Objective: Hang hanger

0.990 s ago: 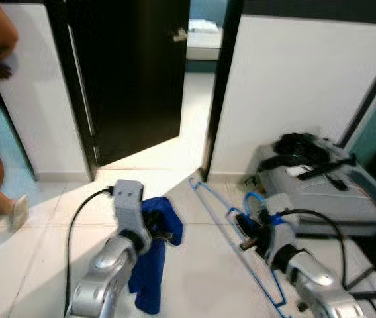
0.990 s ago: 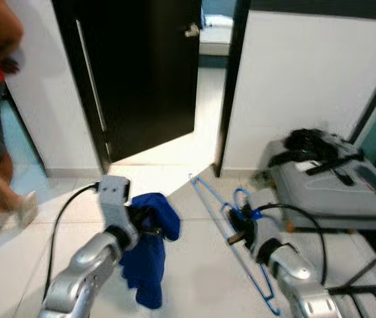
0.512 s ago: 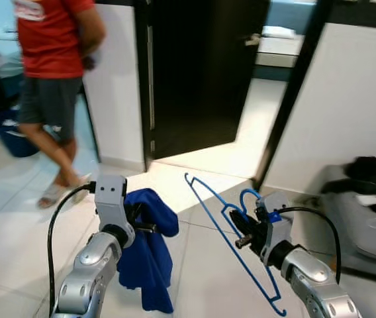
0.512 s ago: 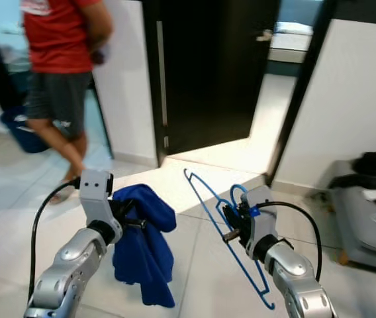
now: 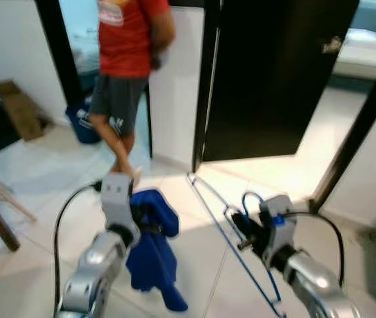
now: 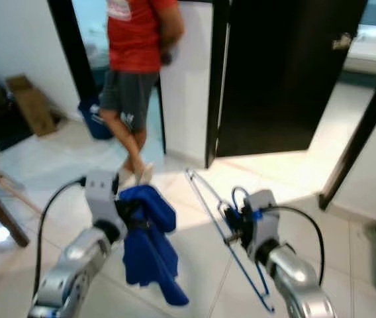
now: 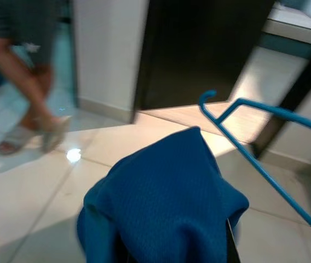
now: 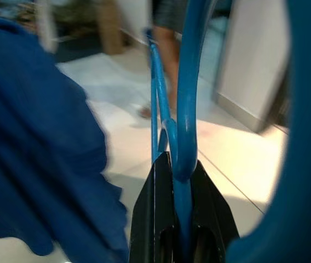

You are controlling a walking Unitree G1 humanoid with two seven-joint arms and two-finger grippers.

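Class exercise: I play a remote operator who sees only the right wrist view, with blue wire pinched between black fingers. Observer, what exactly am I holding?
Observer: A blue wire hanger, gripped near its hook by the right gripper.
Operator: And the blue mass beside it?
Observer: A blue cloth held by the left gripper, apart from the hanger.
Operator: Anyone nearby?
Observer: A person in a red shirt stands ahead to the left, beside a black door.

Pale glossy floor tiles (image 5: 36, 165) run through the room and past the dark open door (image 5: 274, 73). A person's sandalled foot (image 5: 134, 177) stands on them. A blue bin (image 5: 83, 124) and a brown cardboard box (image 5: 17, 109) sit further back.
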